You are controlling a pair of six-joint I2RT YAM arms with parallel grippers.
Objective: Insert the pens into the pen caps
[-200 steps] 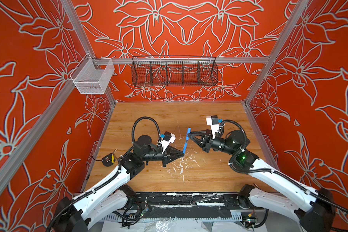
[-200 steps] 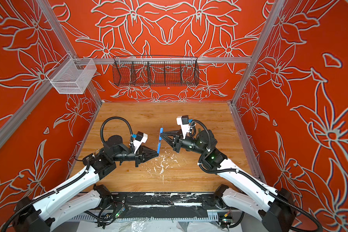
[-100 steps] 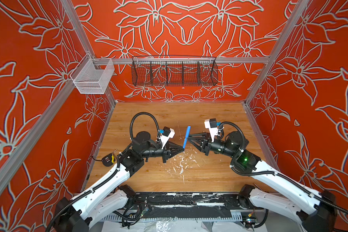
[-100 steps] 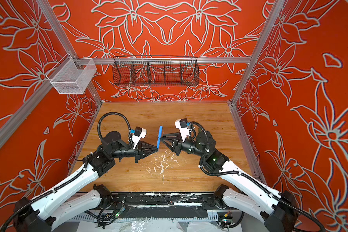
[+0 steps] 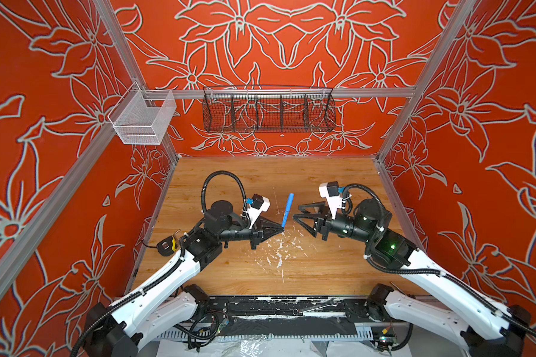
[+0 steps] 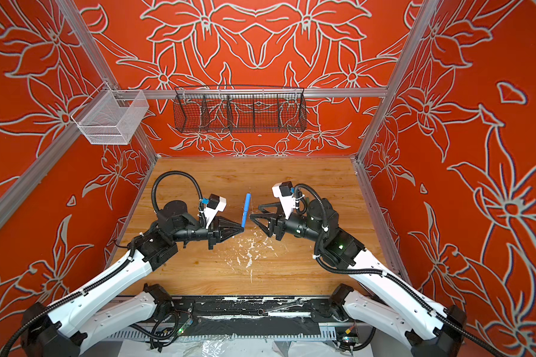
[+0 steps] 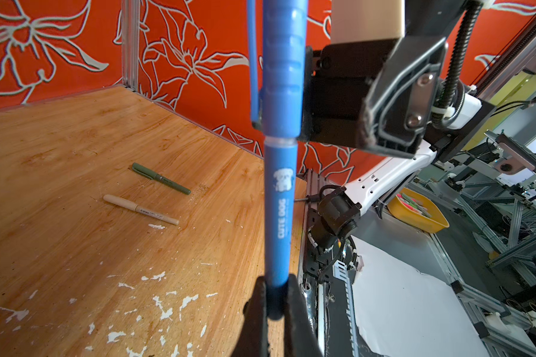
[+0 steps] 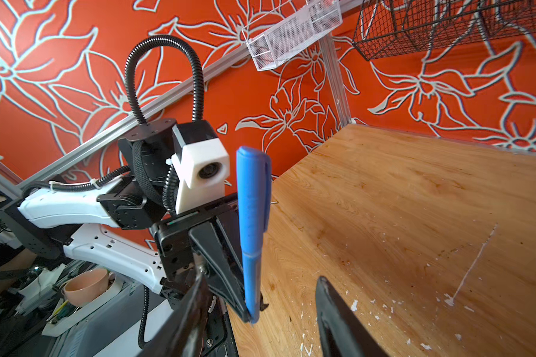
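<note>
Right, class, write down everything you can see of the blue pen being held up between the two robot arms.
The blue pen looks like matte plastic, with a white dog picture and CUTE DOG printed on its barrel. Its ribbed cap, with a clip, sits on the upper end. It stands nearly upright in the air. The left gripper clamps its lower end; the open right gripper is close by, not touching.

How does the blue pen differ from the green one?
The blue pen is pinched at one end by the left gripper and held up over the table; the green pen lies loose on the table. The blue pen stands roughly on end, while the green pen lies flat. Both are capped.
</note>
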